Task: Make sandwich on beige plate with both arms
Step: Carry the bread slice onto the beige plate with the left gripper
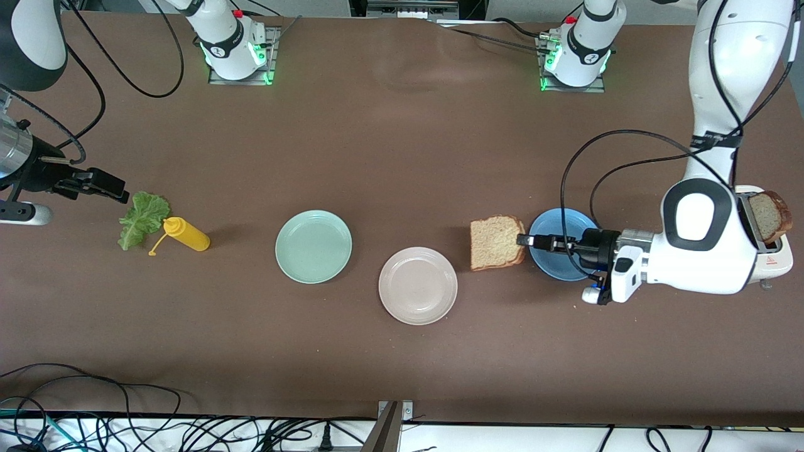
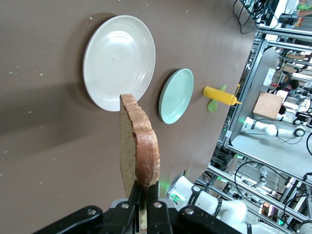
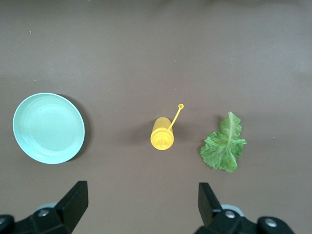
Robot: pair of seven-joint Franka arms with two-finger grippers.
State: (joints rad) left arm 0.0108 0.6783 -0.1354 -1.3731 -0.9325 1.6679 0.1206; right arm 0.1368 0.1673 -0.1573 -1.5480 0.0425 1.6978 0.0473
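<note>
at the right arm's end of the table the right gripper (image 1: 122,191) hangs in the air with its fingers spread wide and nothing between them, over bare table just beside the lettuce leaf (image 1: 143,220). the leaf lies flat, its long axis running from the gripper's side down toward the front camera. near its edge, not touching it, stands a yellow squeeze bottle (image 1: 186,234), its cap end up.

next comes the mint-green plate (image 1: 313,246), then the beige plate (image 1: 418,285), a little nearer the front camera; nothing lies on it.

just beside the beige plate, toward the left arm's end, a slice of bread (image 1: 497,242) is held up in the air — the left gripper (image 1: 526,240) is pinched shut on the slice's edge. in the left wrist view the slice (image 2: 139,148) stands on edge, sticking straight out from the fingertips, its long axis in line with the gripper and its free end pointing at the beige plate (image 2: 119,61). the gripper's body is over the blue plate (image 1: 553,263).

farthest toward the left arm's end stands a white toaster (image 1: 774,254), partly hidden by the left arm, with a second slice of bread (image 1: 769,216) standing up out of its slot.
</note>
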